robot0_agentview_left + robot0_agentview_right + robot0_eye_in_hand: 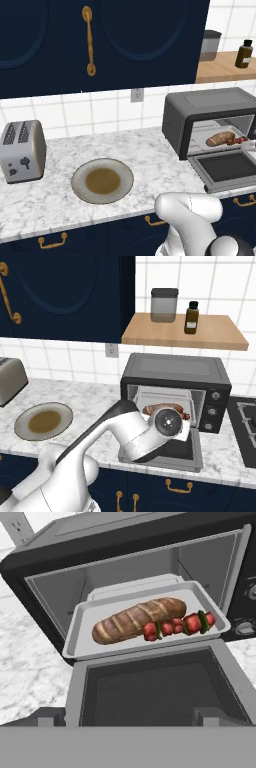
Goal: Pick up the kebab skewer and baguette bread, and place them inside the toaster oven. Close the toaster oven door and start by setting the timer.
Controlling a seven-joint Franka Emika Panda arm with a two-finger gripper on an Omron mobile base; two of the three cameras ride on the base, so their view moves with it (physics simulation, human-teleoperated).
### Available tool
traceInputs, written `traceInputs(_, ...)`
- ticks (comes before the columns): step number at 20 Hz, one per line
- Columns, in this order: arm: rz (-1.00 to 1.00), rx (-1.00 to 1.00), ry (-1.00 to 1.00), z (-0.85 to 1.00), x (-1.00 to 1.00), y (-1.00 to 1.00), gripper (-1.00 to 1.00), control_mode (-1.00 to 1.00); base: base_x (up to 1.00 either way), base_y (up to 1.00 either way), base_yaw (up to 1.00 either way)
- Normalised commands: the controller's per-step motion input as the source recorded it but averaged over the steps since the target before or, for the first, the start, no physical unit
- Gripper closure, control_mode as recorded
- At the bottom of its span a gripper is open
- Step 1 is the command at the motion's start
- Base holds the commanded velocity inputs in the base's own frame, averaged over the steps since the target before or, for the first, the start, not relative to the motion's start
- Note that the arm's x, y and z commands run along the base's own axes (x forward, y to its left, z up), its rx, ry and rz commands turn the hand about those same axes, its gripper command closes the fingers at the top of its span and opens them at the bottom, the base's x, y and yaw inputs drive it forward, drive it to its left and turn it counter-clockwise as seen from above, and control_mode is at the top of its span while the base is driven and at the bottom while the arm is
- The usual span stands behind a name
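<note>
The dark toaster oven (125,542) stands open with its door (150,687) dropped flat toward me. On a grey tray (80,619) that juts out of the opening lie the tan baguette bread (135,619) and, right beside it, the red-chunked kebab skewer (180,624). My gripper (125,719) hovers over the front of the door, open, with its fingertips (47,718) far apart and nothing between them. The left base view has the toaster oven (210,102) at the right, with the baguette bread (220,139) and skewer (239,140) inside. In the right base view my wrist covers much of the opening.
A silver two-slot toaster (22,150) and a round plate (102,181) sit on the marble counter to the left. The oven's knobs (215,403) are on its right front. A stove (245,426) lies further right, and a wooden shelf (200,333) with a jar and bottle hangs above.
</note>
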Motion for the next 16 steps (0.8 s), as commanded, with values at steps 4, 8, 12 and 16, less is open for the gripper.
traceInputs(4, 0.0, -0.11, -0.01, -0.15, 0.01, 0.09, -1.0, -1.0, 0.0, 0.0, 0.0)
traceInputs(8, 0.0, -0.13, -0.04, -0.36, 0.0, 0.17, -1.0, -1.0, 0.0, 0.0, 0.0)
traceInputs(12, 0.0, -0.13, -0.01, -0.14, 0.0, 0.2, -1.0, -1.0, 0.0, 0.0, 0.0)
traceInputs(16, 0.0, -0.01, 0.0, 0.0, 0.05, 0.01, -1.0, -1.0, 0.0, 0.0, 0.0)
